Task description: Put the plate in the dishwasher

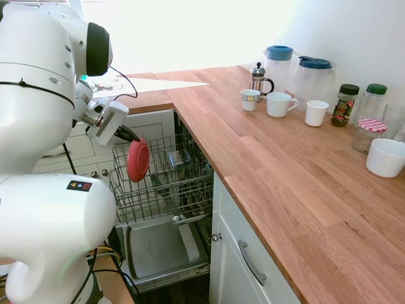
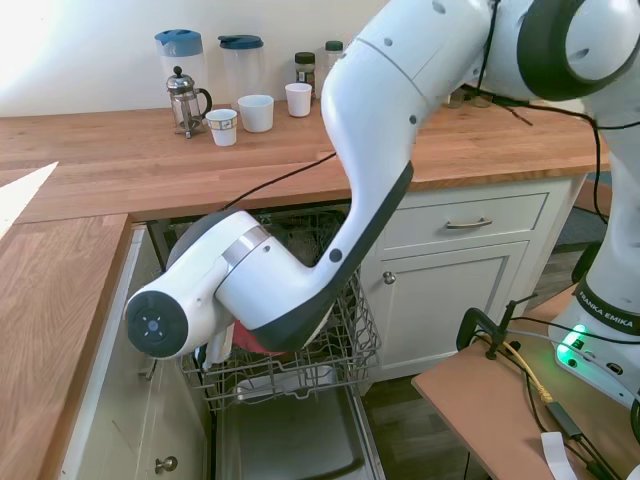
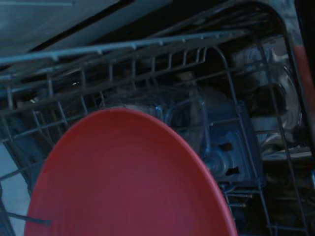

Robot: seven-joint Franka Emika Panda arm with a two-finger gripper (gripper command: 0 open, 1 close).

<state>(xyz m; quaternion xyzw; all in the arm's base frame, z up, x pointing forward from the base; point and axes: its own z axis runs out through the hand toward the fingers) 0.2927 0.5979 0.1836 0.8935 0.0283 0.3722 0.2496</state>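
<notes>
I am watching the claw (image 1: 128,135) from the first exterior view. Its dark fingers are closing on the upper rim of the small round coral-red plastic plate (image 1: 137,160), so the claw is gripping the plate with only a narrow gap, the width of the rim. The plate is hanging on edge directly below the claw, nearly upright, its face turning toward the worktop side.

Beneath and just beyond the claw, the grey metal wire rack (image 1: 166,190) of the built-in dishwasher (image 1: 163,244) is standing pulled out over the lowered grey inner door panel. The lower edge of the plate is sitting at about the level of the rack's upper wires; I cannot tell whether it is touching them. A grey cutlery basket (image 1: 180,158) is sitting in the rack, just beside the plate on the far side from the claw.

In the wrist view, the plate (image 3: 128,182) is filling the lower part of the picture, with rack wires (image 3: 147,64) and the basket (image 3: 216,142) behind it.

In the second exterior view, the arm is hiding the claw; only a red sliver of the plate (image 2: 258,345) is showing above the rack (image 2: 300,365).

Well away from the claw, on the wooden worktop (image 1: 285,164), a glass cafetière (image 1: 258,78) and white mugs (image 1: 278,104) are standing.
</notes>
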